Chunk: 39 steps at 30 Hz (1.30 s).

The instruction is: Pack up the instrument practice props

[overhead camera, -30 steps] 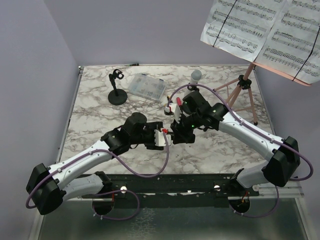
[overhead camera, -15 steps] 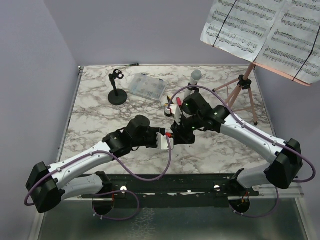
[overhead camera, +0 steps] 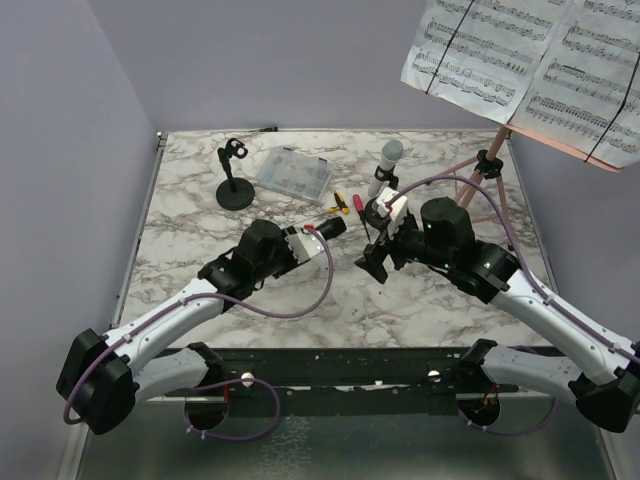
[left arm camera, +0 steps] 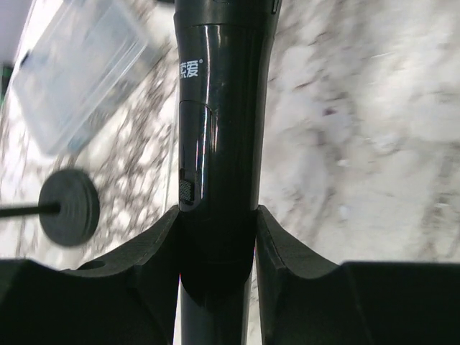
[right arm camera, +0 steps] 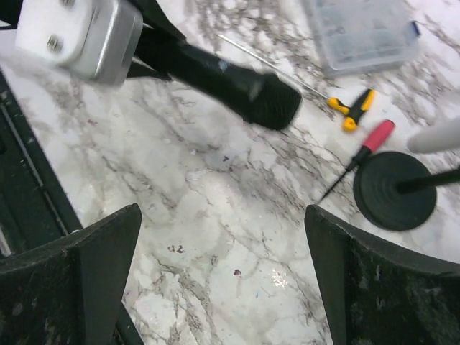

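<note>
Above the marble table [overhead camera: 200, 290], the black microphone [left arm camera: 219, 108] is clamped by the left claw [left arm camera: 218, 237], presumably for packing, with the right claw [right arm camera: 223, 273] spread wide and empty at its 4 o'clock.

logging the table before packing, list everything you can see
black microphone: 1, black, in the left fingers
grey-headed microphone: 1, grey head, rear centre
mic holders: 2, black, one rear left, one mid-table
tripod: 1, pink, rear right
sheet music: several pages, white, on the tripod
compartment box: 1, clear, rear
screwdrivers: 2, one red, one yellow, near the box
left fingers: black, shut on the black microphone
right fingers: black, open, empty
</note>
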Available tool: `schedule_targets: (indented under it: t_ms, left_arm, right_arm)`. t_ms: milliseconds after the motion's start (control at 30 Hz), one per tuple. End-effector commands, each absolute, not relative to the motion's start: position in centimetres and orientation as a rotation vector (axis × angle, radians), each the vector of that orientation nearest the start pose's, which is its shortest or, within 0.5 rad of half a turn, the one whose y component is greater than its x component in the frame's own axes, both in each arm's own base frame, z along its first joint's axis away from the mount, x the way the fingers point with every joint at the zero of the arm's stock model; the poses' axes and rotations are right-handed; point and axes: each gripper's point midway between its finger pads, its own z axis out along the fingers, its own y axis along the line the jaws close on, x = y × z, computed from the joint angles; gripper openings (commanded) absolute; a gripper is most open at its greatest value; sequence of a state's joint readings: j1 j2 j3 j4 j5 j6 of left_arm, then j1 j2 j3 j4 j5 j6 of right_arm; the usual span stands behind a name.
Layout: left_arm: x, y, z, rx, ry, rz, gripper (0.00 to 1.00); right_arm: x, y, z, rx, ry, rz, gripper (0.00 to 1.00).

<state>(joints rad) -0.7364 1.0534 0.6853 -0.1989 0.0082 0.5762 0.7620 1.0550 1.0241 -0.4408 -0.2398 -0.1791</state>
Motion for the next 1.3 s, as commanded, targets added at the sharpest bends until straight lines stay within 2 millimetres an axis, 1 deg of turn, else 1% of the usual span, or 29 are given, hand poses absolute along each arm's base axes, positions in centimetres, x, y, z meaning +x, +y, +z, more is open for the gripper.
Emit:
schedule_targets:
  t_ms: [0,33,67,167,300,433,600,700,767,900,1000,1033,1167,1267]
  left_arm:
    - [30.4,-16.4,14.7,0.996,1.824,0.008,0.00]
    - [31.2,-15.5,14.5,0.953,1.846,0.042,0.00]
    - [31.9,-14.5,14.2,0.913,1.872,0.077,0.00]
    - [33.9,-12.2,13.2,0.789,1.955,0.134,0.00]
    - [36.0,-10.2,11.6,0.675,2.042,0.166,0.00]
    - [37.8,-7.7,9.7,0.571,2.121,0.239,0.00]
    - [39.6,-5.4,7.8,0.500,2.180,0.271,0.00]
    - [40.7,-4.7,6.4,0.487,2.219,0.269,0.00]
    - [41.3,-4.9,5.5,0.528,2.237,0.259,0.00]
    - [42.5,-5.5,4.6,0.585,2.244,0.235,0.00]
    - [43.5,-5.3,4.2,0.580,2.256,0.265,0.02]
    - [43.8,-4.9,3.8,0.569,2.271,0.281,0.04]
    - [45.0,-3.4,3.4,0.501,2.295,0.347,0.14]
    - [45.4,-2.9,3.1,0.505,2.307,0.381,0.27]
  right_arm:
    - [24.1,23.0,26.4,-0.823,1.740,0.462,1.00]
    - [24.2,22.5,26.7,-0.789,1.729,0.451,1.00]
    - [24.1,21.8,27.3,-0.754,1.708,0.440,1.00]
    - [23.7,20.7,27.4,-0.707,1.696,0.423,1.00]
    - [23.2,19.8,27.0,-0.683,1.703,0.416,1.00]
    - [22.9,19.2,26.8,-0.663,1.699,0.414,1.00]
    - [22.7,18.4,26.7,-0.645,1.690,0.390,1.00]
    - [22.8,17.8,26.6,-0.634,1.683,0.362,1.00]
    - [22.8,17.4,26.9,-0.626,1.678,0.343,1.00]
    - [22.8,16.8,27.3,-0.611,1.662,0.319,1.00]
    - [22.8,16.5,27.2,-0.604,1.666,0.310,1.00]
    - [22.8,16.5,27.1,-0.603,1.668,0.311,1.00]
    - [22.7,16.4,27.1,-0.596,1.674,0.312,1.00]
    - [22.8,16.3,27.2,-0.592,1.671,0.302,1.00]
